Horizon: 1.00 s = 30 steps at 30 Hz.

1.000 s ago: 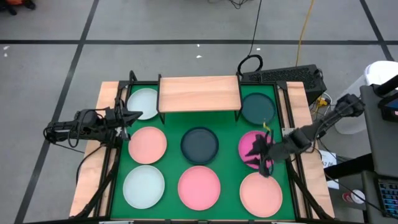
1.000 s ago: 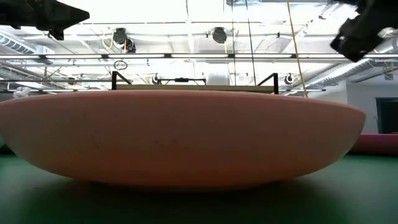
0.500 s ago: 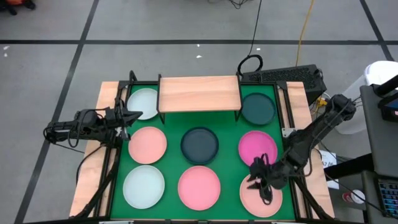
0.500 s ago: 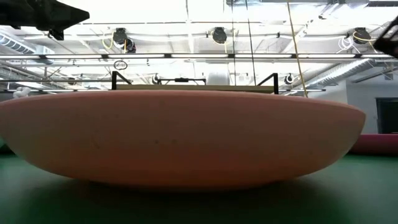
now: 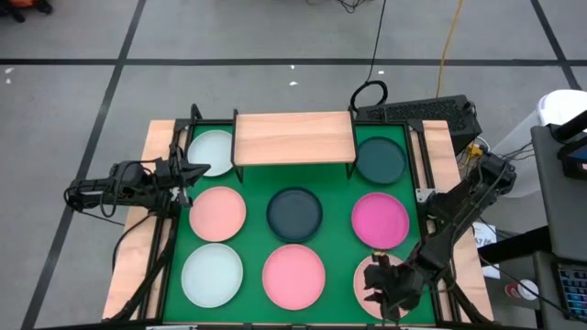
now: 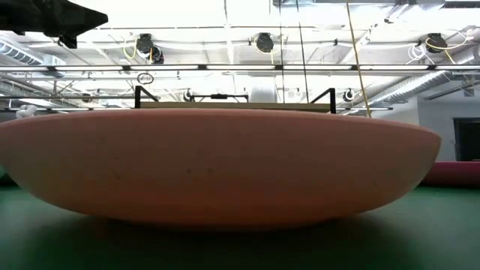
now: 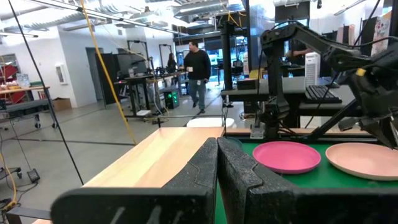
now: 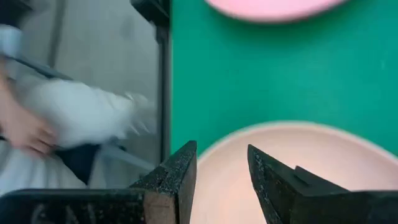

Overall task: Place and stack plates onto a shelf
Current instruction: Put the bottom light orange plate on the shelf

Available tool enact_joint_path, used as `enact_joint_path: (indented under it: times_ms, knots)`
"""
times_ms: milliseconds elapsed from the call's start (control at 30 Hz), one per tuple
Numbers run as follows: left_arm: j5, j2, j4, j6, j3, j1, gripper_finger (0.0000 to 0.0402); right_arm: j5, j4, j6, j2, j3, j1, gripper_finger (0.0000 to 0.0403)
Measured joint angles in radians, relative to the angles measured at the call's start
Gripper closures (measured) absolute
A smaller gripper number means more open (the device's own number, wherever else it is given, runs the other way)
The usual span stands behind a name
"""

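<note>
Right gripper (image 5: pixel 383 290) over near-right salmon plate (image 5: pixel 367 276), jaws slightly parted, empty, left gripper (image 5: pixel 191 171) jaws closed, empty

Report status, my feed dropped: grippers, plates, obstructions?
Right gripper open over near-right salmon plate. Left gripper shut, parked at left edge. Shelf bare. Nothing blocking.

We see a shelf (image 5: pixel 293 137) of pale, matt grained wood on thin black metal legs, smooth matt plates (image 5: pixel 381 220), and a flat green mat covering the worktop (image 5: pixel 339 252).
</note>
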Motion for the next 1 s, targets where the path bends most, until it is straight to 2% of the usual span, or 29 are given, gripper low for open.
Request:
enact_joint_path:
  times_ms: [300,667,1000]
  knots:
    - [0.000,0.000,0.000,0.000,0.000,0.000,0.0389,-0.026,-0.019,0.161,0.127,0.099,0.097,0.0277]
    - [0.000,0.000,0.000,0.000,0.000,0.000,0.0389,-0.027,-0.414,0.242,0.360,0.419,0.167,0.0277]
    - [0.000,0.000,0.000,0.000,0.000,0.000,0.0389,-0.053,-0.452,0.320,0.426,0.427,0.202,0.0277]
